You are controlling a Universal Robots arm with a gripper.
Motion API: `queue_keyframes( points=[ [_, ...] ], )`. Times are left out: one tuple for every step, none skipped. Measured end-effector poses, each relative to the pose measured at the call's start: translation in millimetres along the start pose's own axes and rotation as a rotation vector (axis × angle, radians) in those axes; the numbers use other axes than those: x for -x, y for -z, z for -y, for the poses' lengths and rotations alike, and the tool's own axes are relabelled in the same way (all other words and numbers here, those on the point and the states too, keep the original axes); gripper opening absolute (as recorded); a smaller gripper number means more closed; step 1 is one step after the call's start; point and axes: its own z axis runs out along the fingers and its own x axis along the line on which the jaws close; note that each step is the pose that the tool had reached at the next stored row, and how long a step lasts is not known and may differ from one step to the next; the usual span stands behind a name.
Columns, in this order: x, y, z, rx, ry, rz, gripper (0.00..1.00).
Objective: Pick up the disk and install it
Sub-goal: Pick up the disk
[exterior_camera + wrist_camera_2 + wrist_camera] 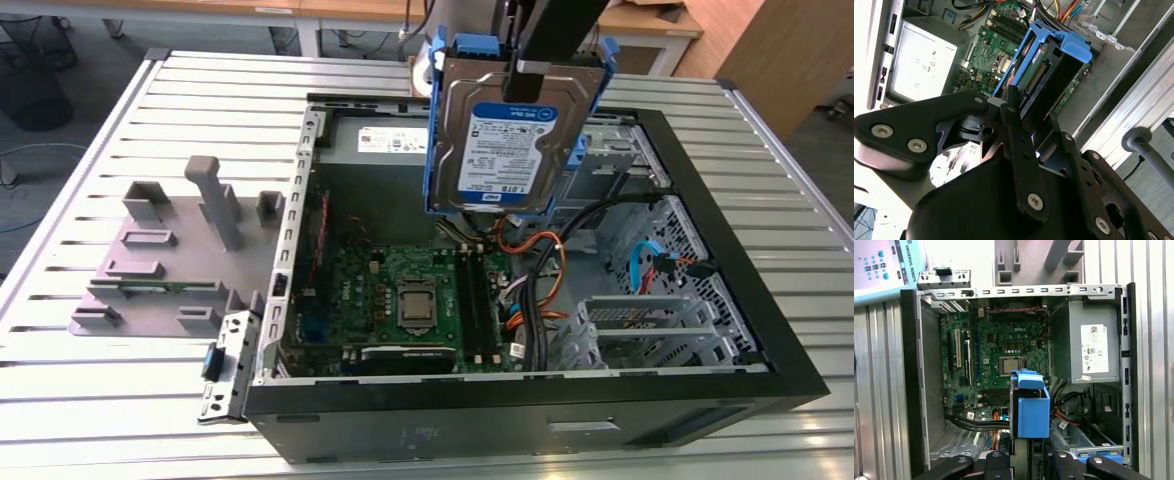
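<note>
In the exterior view I see the gripper [527, 82] clamped onto the upper edge of the disk [501, 140]. The disk hangs upright in the air with its white-and-blue label facing the camera and its blue carrier frame showing down both sides. It is above the open computer case [534, 415], in front of the power supply [374, 140] and over the far end of the motherboard [407, 300], touching neither. The case lies on its side on the slatted metal table [80, 400]. The grey plastic stand [174, 250] sits on the table just beside the case, on the exterior view's left, and a metal drive cage [641, 320] sits inside the case toward the exterior view's right. In the second wrist view the gripper [1033, 120] has its black fingers [1013, 115] pressed against the two flat faces of the disk [1054, 85], so the jaws are narrow and holding it, with the motherboard [999, 45] and the power supply [919, 65] beyond. In the first wrist view the gripper [1026, 462] carries the disk [1033, 412] edge-on over the case interior, between the motherboard [999, 355] and the power supply [1094, 347]. A teach pendant [884, 265] lies on the table outside the case.
</note>
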Motion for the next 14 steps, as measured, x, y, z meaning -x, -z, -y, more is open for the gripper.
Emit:
queue_keyframes(
  points=[
    [0.0, 0.0, 0.0, 0.0000, 0.000, 0.0000, 0.35],
    [-0.3, 0.0, 0.0, 0.0000, 0.000, 0.0000, 0.35],
    [-0.5, 0.0, 0.0, 0.0000, 0.000, -0.0001, 0.35],
    [-0.6, 0.0, 0.0, 0.0000, 0.000, 0.0000, 0.35],
    [-0.6, 0.0, 0.0, 0.0000, 0.000, 0.0000, 0.35],
    [-0.6, 0.1, 0.0, 0.0000, 0.000, -0.0001, 0.35],
    [-0.8, 0.0, 0.0, 0.0000, 0.000, 0.0000, 0.35],
    [-1.0, 0.1, 0.0, 0.0000, 0.000, 0.0000, 0.35],
    [-1.3, 0.1, 0.1, 0.0000, 0.000, 0.0000, 0.35],
    [-1.7, 0.1, 0.1, 0.0000, 0.000, -0.0001, 0.35],
    [-2.2, 0.1, 0.2, 0.0000, 0.000, 0.0000, 0.35],
    [-2.9, 0.1, 0.2, 0.0000, 0.000, 0.0000, 0.35],
    [-3.6, 0.1, 0.2, 0.0000, 0.000, 0.0000, 0.35],
    [-4.5, 0.2, 0.3, 0.0000, 0.000, -0.0001, 0.35]
  ],
)
